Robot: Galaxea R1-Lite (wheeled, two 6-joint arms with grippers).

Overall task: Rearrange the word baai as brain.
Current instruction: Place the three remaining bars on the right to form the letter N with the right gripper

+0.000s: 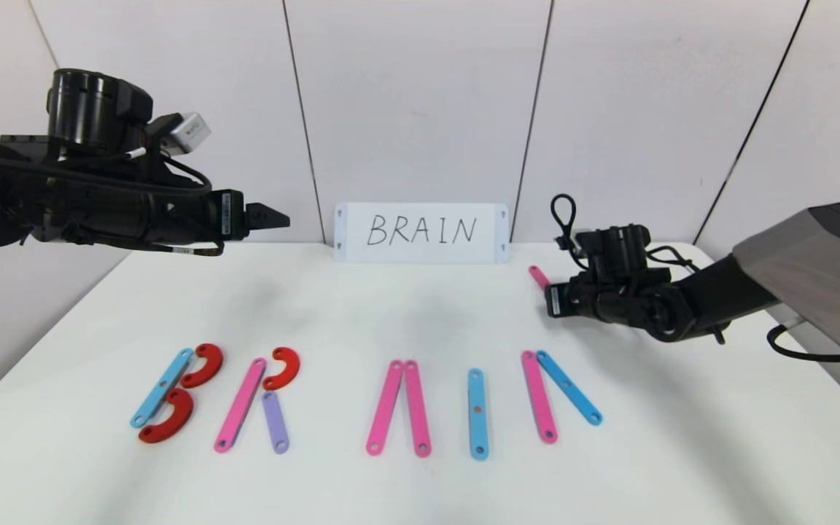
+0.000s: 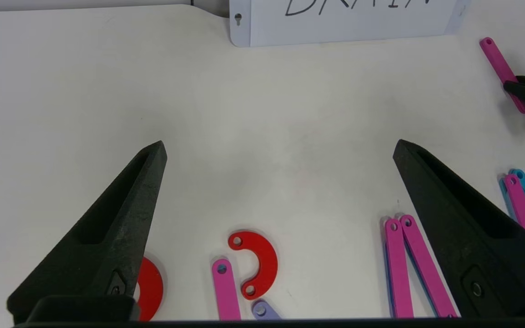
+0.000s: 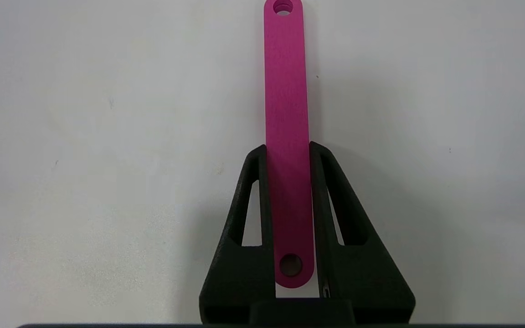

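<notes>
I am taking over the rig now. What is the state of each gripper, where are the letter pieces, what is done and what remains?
Right gripper: shut on a pink strip, at the table's far right.
Left gripper: open, empty, raised at far left.
Front row: B, R, an A of two pink strips with no crossbar, blue I, unfinished N of two strips.
Left: probably place the held strip to close the N.
</notes>
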